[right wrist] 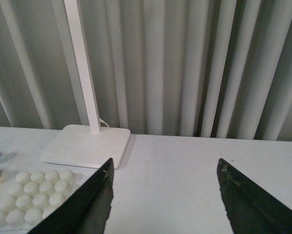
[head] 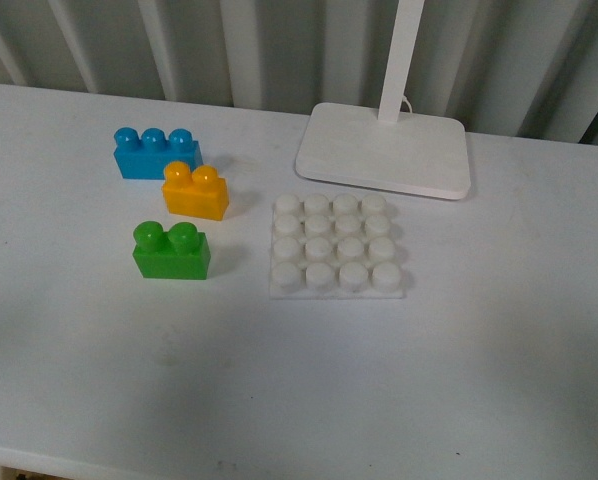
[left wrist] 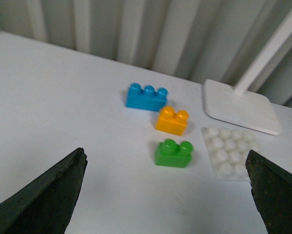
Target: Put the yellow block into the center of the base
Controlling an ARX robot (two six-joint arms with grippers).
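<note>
**Desk:** Plainly, nothing is gripped. How are the grippers held, and why?

**Caption:** The left gripper [left wrist: 164, 152] is pictured with its fingers spread wide and empty. The right gripper [right wrist: 165, 161] is spread and empty as well. Readiness for a first grasp is suggested, nothing more. The yellow block [head: 195, 191] is seen ahead of the left gripper, roughly on its centre line, studs up on the table [head: 399, 390]. The green brick [head: 171, 250] is set nearer to that gripper and the blue brick [head: 156, 153] farther off. The base [head: 337, 246] lies ahead as well, off toward the gripper's right finger. Its middle studs are bare, so the insertion is judged not yet begun. The left arm is judged the likelier one for the pick.

**Desk:** And what cannot be made out?

**Caption:** Neither arm is caught in the front view. Both pairs of fingers are cropped in the wrist views, though they are held well above the table. From the right gripper, only a sliver of the yellow block is shown, ahead and past its left finger, and the base is cut off on that side. Whether the yellow and blue bricks touch cannot be told. The lamp foot [head: 384, 150] is shown beyond the base, its stem cut off above.
</note>
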